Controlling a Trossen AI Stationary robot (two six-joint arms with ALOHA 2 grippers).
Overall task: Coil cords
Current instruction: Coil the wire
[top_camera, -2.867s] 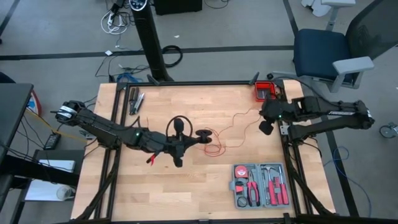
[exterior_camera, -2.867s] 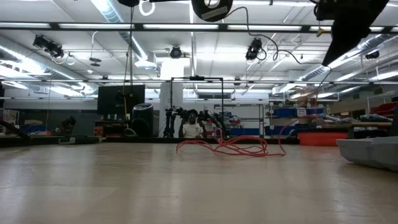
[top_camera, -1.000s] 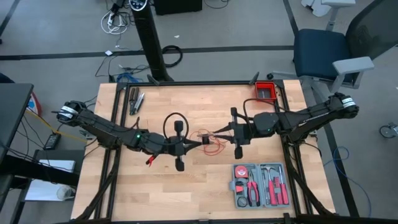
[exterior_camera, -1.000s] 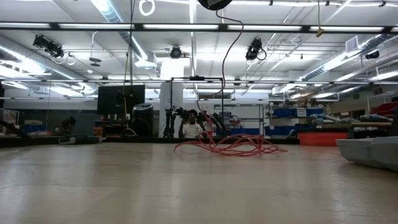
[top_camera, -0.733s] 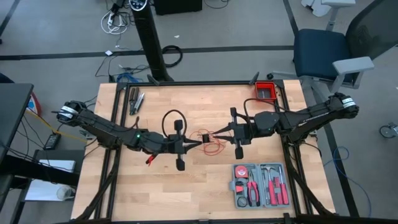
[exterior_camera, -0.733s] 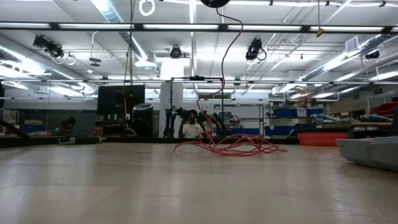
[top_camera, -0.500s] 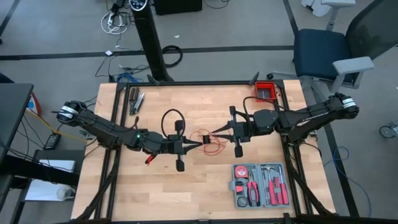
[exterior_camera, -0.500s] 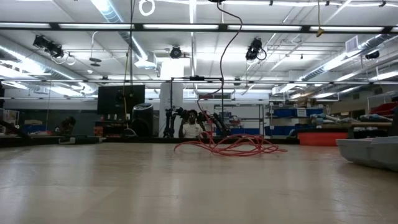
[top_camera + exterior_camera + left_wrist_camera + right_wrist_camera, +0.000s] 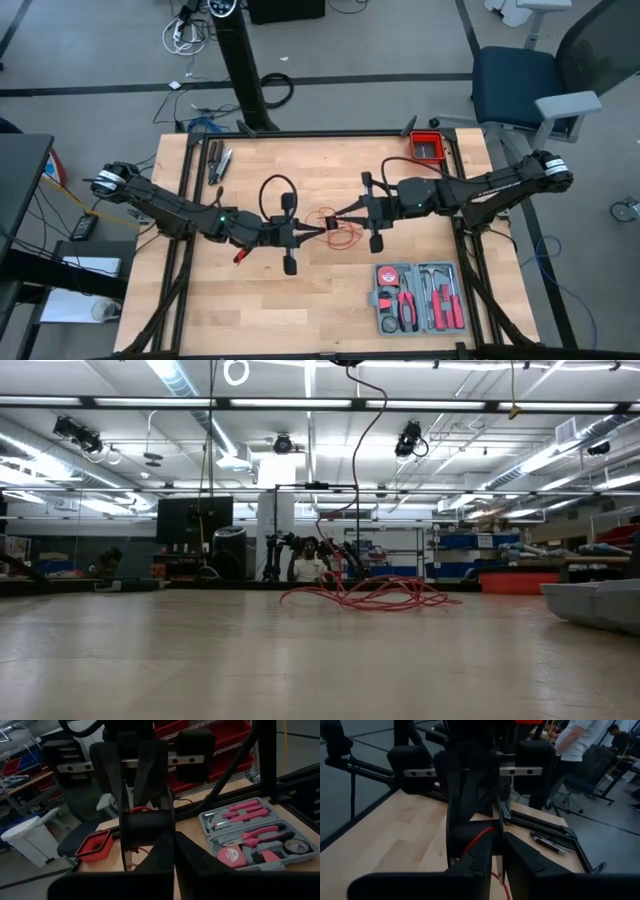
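1. Since the previous high view, the right gripper has slid further toward the left gripper; they meet mid-table.
2. Left fingers are pressed together; right fingers are part open at the rim of the red cord's black spool.
3. That thread-thin cord lies in a small loose tangle on the table beneath both grippers.

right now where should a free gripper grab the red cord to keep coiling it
Probably the loose loops of the red cord lying flat on the table, just nearer than where both grippers meet. Come from straight above: the thin strands lie low, so a side approach would likely slide past.
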